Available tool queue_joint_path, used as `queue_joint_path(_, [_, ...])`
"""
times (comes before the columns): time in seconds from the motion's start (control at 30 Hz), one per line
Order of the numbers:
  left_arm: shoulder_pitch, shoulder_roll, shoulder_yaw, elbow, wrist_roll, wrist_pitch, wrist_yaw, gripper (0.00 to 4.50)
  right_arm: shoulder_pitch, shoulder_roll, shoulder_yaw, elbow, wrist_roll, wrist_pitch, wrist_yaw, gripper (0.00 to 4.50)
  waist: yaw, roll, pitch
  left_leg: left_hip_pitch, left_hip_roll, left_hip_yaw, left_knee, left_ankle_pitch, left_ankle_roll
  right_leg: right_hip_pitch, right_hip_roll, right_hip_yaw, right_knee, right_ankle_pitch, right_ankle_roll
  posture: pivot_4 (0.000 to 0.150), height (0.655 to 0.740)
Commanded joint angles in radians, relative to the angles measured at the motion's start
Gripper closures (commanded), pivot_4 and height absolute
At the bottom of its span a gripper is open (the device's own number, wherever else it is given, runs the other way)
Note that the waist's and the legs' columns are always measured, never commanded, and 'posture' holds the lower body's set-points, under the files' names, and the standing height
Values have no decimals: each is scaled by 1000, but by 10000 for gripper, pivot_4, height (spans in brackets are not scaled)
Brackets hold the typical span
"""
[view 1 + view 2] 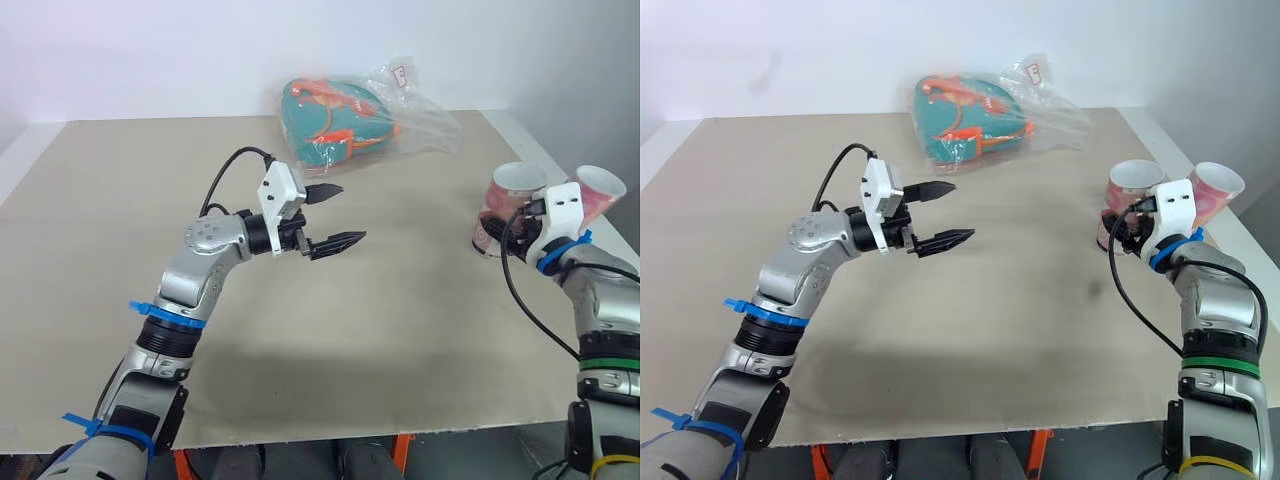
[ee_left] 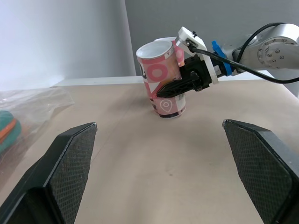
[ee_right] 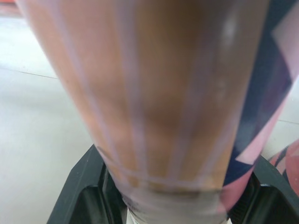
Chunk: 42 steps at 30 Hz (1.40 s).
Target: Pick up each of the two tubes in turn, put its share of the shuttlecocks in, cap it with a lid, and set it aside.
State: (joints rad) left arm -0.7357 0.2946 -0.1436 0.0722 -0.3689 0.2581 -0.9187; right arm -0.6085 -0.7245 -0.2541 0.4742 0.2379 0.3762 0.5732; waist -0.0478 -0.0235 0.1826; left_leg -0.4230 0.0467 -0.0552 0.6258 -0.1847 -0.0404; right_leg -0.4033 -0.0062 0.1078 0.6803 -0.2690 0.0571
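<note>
Two pink-patterned tubes with open tops stand at the table's right edge. My right gripper (image 1: 503, 232) is opening around the nearer tube (image 1: 512, 192), which leans slightly; its fingers (image 3: 77, 196) flank the tube's wall (image 3: 154, 93) in the right wrist view. The second tube (image 1: 600, 188) stands just behind it. A clear plastic bag (image 1: 345, 118) with teal and orange contents lies at the table's far edge. My left gripper (image 1: 350, 212) hovers open and empty over the middle of the table, pointing toward the tubes (image 2: 163, 74).
The beige table top (image 1: 380, 330) stretches bare between the two arms. Its right edge runs close behind the tubes, and a white wall stands behind the far edge.
</note>
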Motion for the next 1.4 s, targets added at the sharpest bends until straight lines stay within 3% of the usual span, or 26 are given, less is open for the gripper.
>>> queue_joint_path(0.03, [-17, -1, 13, -18, 4, -9, 4, 0, -29, 8, 1, 26, 19, 9, 42, 10860, -1, 0, 0, 0, 0, 0, 0, 0, 0, 0, 0, 0, 0, 0, 0, 1500, 7400])
queue_joint_path(0.1, [-14, 1, 14, -23, 7, -8, 8, 0, -43, 11, 0, 31, 29, 20, 54, 1079, -1, 0, 0, 0, 0, 0, 0, 1, -1, 0, 0, 0, 0, 1, 1, 1500, 7400])
queue_joint_path(0.13, [-13, 1, 16, -24, 8, -7, 9, 0, -48, 12, -3, 33, 35, 23, 58, 374, -1, 0, 0, 0, 0, 0, 0, 1, -1, 0, 0, 0, 0, 1, 1, 1500, 7400])
queue_joint_path(0.43, [-1, 5, 24, -35, 6, 0, 21, 0, -69, 1, -23, 131, 20, 14, 9, 374, 0, 0, 0, 0, 0, 0, -1, 1, -1, 0, 0, 1, 0, 2, -1, 1500, 7400])
queue_joint_path(0.77, [0, 11, 24, -25, 0, 0, 1, 0, 21, -44, -29, 31, 31, 44, 55, 374, 0, 1, 0, 0, 0, 0, -1, 1, -1, 0, 0, 1, 0, 2, -1, 1500, 7400])
queue_joint_path(1.17, [85, 80, 48, -104, -56, 105, -35, 0, 281, -136, -60, -185, 95, 73, 246, 374, 0, 1, 0, 0, 0, 0, -1, 1, -1, 0, 0, 1, 0, -1, 4, 1500, 7400])
queue_joint_path(1.4, [309, 219, 108, -240, -101, 252, -22, 0, 355, -99, -54, -466, 260, 159, 365, 374, -19, 4, 1, 2, 1, 0, -1, 1, -1, 0, 1, 2, 1, -2, 5, 1500, 7400])
